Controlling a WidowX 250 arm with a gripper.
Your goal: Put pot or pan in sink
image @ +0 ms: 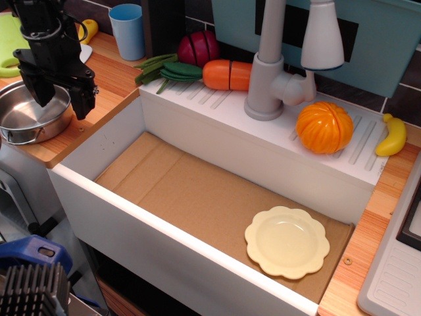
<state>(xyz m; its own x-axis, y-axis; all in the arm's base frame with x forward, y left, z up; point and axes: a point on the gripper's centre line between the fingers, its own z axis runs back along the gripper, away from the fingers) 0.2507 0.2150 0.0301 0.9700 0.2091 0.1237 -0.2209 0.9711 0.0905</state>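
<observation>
The shiny steel pot (23,118) sits on the wooden counter at the left, outside the sink. My black gripper (61,101) is open and straddles the pot's right rim: one finger hangs inside the pot, the other (84,100) outside it. The fingertips are down at rim level and do not close on the rim. The white sink (99,141) with its brown cardboard floor lies to the right of the pot. A pale yellow scalloped plate (287,241) lies in the sink's right end.
A grey faucet (276,59) stands on the grooved ledge with an orange pumpkin (324,127), a carrot (227,74) and green beans (168,69). A blue cup (127,31) and a green board (8,43) stand behind the pot. A banana (393,136) lies at the right.
</observation>
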